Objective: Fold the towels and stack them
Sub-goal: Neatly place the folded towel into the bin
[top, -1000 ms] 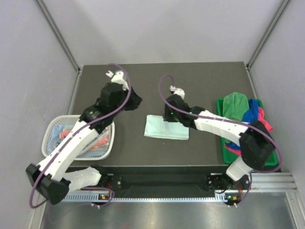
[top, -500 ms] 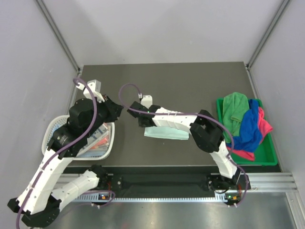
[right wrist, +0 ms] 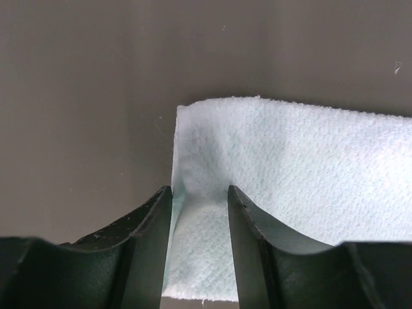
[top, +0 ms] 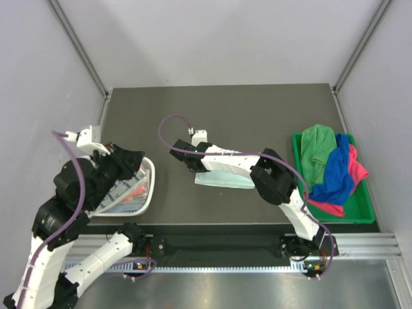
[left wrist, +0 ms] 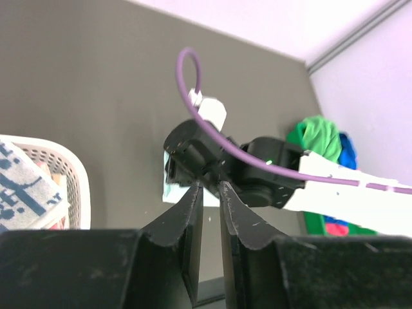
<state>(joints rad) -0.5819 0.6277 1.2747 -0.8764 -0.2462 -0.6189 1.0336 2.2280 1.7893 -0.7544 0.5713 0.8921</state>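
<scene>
A folded pale mint towel [top: 226, 179] lies flat on the dark table. My right gripper [top: 187, 161] is at its left end. In the right wrist view the fingers [right wrist: 151, 222] straddle the mint towel's [right wrist: 302, 167] left edge, and the cloth between them is not yet pinched. My left gripper [top: 134, 161] hovers over the white basket [top: 150, 188], with its fingers nearly together and empty [left wrist: 209, 185]. A white towel with a navy pattern [left wrist: 20, 193] lies in the basket [left wrist: 66, 183]. Green [top: 318, 144], blue [top: 335, 172] and pink [top: 360, 168] towels are piled at the right.
The loose towels sit in a green bin [top: 364, 217] at the table's right edge. The basket, holding coral and light cloths, stands at the front left corner. Grey walls close in the table on three sides. The right arm [top: 238, 164] stretches across the table's middle.
My left gripper drew back left from the table's middle to over the basket and still holds nothing. My right gripper slid left along the mint towel to its left end.
</scene>
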